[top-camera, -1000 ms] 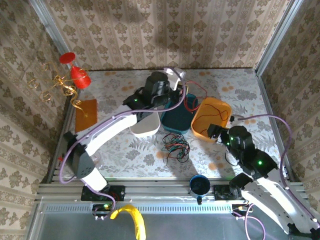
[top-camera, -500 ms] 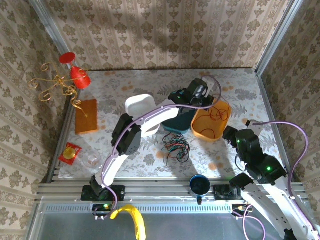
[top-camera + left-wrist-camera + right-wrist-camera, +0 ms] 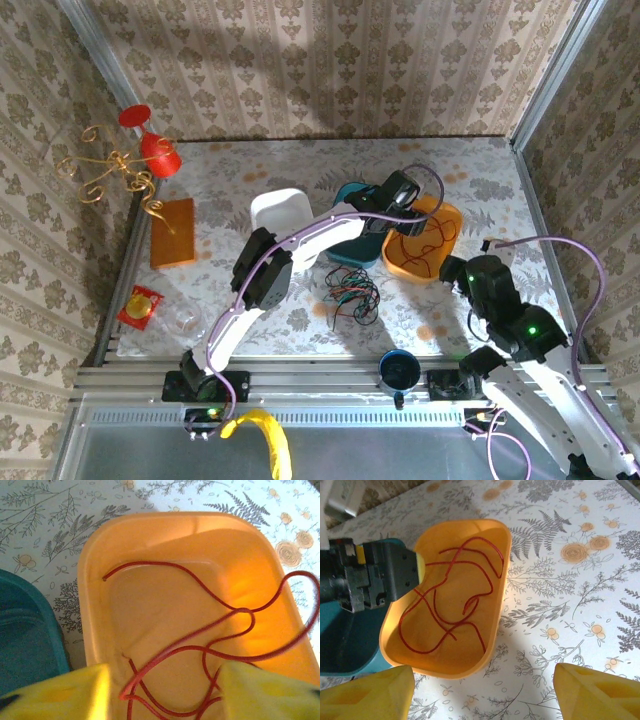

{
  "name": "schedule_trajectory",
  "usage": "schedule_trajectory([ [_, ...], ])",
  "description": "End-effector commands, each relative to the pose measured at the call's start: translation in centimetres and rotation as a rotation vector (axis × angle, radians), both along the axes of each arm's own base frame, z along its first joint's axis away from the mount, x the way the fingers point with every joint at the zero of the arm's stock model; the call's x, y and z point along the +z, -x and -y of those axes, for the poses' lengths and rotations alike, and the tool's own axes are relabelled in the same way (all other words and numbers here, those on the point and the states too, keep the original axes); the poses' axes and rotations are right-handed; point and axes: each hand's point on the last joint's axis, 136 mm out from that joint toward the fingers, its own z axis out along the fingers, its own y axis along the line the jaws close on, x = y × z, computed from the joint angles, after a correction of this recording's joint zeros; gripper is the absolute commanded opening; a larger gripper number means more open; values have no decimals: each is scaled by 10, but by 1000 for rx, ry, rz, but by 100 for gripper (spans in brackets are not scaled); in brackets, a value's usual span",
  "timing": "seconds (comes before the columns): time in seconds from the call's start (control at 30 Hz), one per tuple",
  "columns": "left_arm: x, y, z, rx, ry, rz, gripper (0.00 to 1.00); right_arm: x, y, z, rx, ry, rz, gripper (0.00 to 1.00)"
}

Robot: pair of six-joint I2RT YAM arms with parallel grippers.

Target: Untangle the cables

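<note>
No legible text or labels anywhere.

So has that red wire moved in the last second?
Yes. The red cable moved right, from beside the teal bin into the orange bin, where it now lies loose.

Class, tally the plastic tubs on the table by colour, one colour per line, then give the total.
white tub: 1
teal tub: 1
orange tub: 1
Total: 3
</note>
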Motion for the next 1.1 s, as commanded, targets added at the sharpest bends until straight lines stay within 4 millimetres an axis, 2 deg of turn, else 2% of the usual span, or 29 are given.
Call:
schedule_trajectory([
  [0.0,50,1,-2,-8,41,72,83,9,-7,-14,72,-16,6,75],
  [0.07,70,4,-11,-1,49,123,88,5,-10,-27,140,-32,-11,74],
  [0.13,85,6,-32,43,60,163,91,-2,-14,-49,251,-62,-42,73],
  [0.23,84,18,-69,98,82,167,92,-19,-13,-89,447,-130,-123,71],
  [0.33,60,35,-111,150,52,122,92,-39,-7,-124,605,-188,-214,69],
  [0.43,28,59,-145,165,-1,61,92,-55,0,-150,720,-183,-286,67],
  [0.53,1,82,-171,160,-57,24,92,-69,3,-165,782,-143,-350,68],
  [0.63,-13,96,-191,172,-104,9,92,-78,-3,-180,813,-135,-373,68],
  [0.73,-16,103,-199,161,-113,10,92,-89,-5,-187,832,-101,-414,69],
  [0.83,-17,108,-198,123,-126,27,92,-106,-8,-190,822,-79,-459,69],
  [0.97,-26,114,-194,77,-151,21,81,-131,-14,-183,756,-35,-526,68],
  [1.07,-31,117,-190,41,-152,11,73,-147,-14,-170,688,4,-564,66],
])
